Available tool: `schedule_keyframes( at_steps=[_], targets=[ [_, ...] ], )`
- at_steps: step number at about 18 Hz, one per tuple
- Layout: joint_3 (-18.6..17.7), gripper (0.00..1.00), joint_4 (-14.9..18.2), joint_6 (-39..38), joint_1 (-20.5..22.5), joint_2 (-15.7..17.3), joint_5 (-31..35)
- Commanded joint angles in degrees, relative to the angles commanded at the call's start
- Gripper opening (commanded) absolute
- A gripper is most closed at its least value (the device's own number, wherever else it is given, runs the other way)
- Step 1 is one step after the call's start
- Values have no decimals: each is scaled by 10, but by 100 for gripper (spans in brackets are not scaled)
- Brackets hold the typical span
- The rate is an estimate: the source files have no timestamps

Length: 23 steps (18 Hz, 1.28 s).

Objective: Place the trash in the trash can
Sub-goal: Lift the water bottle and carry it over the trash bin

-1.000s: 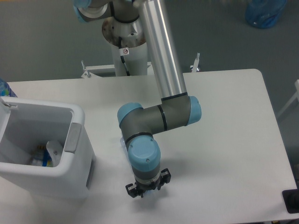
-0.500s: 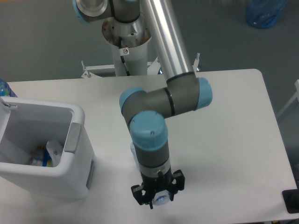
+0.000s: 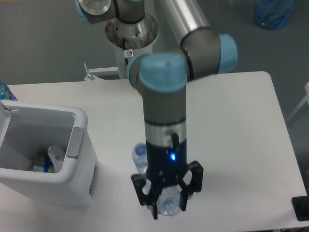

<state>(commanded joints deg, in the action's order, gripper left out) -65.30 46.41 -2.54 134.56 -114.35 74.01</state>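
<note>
My gripper (image 3: 169, 205) hangs near the table's front edge, pointing down, its black fingers closed around a clear plastic piece that looks like one end of the crushed bottle. The rest of the bottle (image 3: 139, 153) sticks out to the left from behind the arm, mostly hidden by it. The white trash can (image 3: 67, 186) stands at the left, with a grey tab on its rim. Inside it lies the crumpled wrapper (image 3: 49, 159). The gripper is to the right of the can, well apart from it.
The white table (image 3: 241, 145) ends just in front of the gripper. A blue bag (image 3: 273, 12) lies on the floor at the back right. A black object (image 3: 301, 209) sits at the right front corner. A bluish item (image 3: 3, 90) peeks in at the left edge.
The arm has risen toward the camera and the gripper has shifted slightly right. The clear bottle has moved along with it.
</note>
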Motion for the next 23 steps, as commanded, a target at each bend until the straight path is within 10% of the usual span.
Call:
schedule_keyframes(
  at_steps=[9, 23],
  targets=[
    [-6, 52, 0, -48, -18, 54, -49],
    [-8, 52, 0, -89, -112, 36, -51]
  ],
)
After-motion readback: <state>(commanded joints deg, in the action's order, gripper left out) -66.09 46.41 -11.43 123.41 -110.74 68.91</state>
